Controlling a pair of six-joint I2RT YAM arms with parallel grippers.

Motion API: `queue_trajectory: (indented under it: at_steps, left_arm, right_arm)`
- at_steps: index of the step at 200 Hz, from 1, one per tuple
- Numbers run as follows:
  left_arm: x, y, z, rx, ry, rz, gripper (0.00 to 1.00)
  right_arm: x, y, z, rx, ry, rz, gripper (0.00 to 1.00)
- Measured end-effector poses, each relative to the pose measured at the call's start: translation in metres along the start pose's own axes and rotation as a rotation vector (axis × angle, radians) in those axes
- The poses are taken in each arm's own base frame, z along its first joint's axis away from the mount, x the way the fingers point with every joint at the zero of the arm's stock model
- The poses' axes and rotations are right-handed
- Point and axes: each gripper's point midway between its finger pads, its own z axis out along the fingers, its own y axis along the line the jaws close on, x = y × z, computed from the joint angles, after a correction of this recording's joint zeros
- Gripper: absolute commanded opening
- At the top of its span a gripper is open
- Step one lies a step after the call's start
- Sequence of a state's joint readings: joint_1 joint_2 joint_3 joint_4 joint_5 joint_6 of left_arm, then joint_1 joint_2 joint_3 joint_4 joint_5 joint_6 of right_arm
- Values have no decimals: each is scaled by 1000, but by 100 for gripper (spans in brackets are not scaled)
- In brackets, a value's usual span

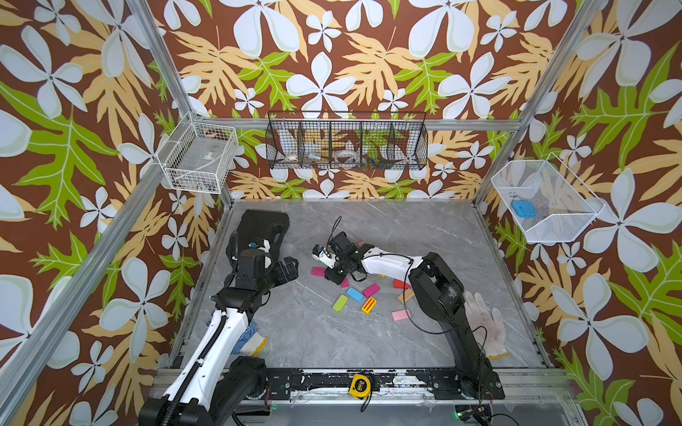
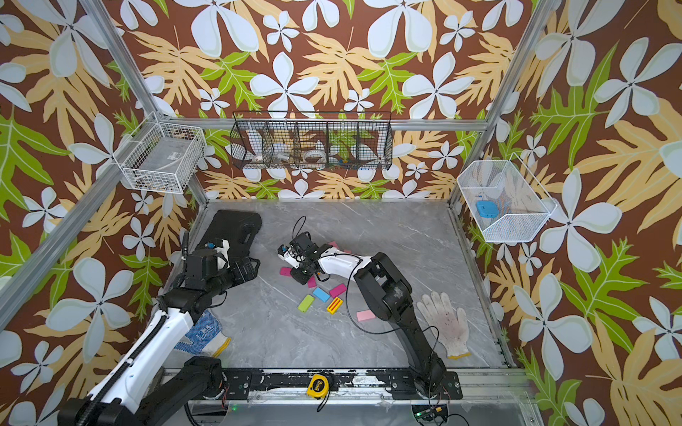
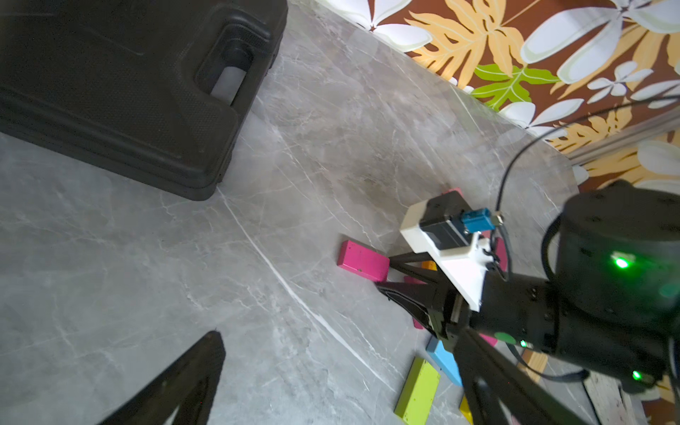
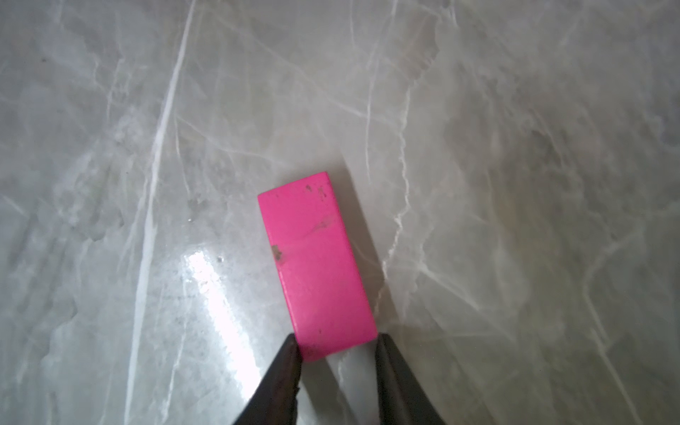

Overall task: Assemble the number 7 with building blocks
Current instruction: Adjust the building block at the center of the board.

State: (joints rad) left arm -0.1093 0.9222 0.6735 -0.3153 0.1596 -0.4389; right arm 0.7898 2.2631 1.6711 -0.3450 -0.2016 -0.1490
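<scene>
My right jaws [image 4: 337,344] stand narrow, with a fingertip [image 4: 289,357] against each long side of the magenta block [image 4: 316,265] at its near short end. The block lies flat on the desk [image 1: 313,332], broad face up. Its long axis runs straight out from my jaws, the far end leaning slightly aside. In both top views it points from my right wrist toward my left arm. Its face is plain, scuffed and chipped.

My left jaws [image 1: 292,269] gape fully wide and hold nothing. They hang over bare desk beside the black case [image 1: 264,225], near the magenta block but not touching it.

Most of the other blocks lie flat, nearer my base, their long axes pointing different ways. The green block [image 1: 340,303], blue block [image 1: 355,294], second magenta block [image 1: 371,290] and yellow block [image 1: 369,305] sit close together. The pink block [image 1: 400,314], wood block [image 1: 405,296] and red block [image 1: 400,284] lie by my right arm. The yellow block carries red bars printed along its length.

The tape measure [image 1: 360,385] on the front rail shows a "3" on its round label; its smaller lettering is too small to read. The print on the blue glove [image 2: 201,330] is also unreadable.
</scene>
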Motion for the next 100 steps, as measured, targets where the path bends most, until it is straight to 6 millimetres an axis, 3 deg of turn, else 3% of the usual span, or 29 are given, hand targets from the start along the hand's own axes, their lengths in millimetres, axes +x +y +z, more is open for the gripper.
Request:
queue_trajectory:
  at_steps: [45,100]
  left_arm:
    - [-4,-6,-22,28,-59,34,100]
    - [-13,1,-38,-16,-137,40,100]
  right_arm:
    - [-14,8,9,-11,-9,-85,29]
    - [-37,13,23,-32,-40,-96,35]
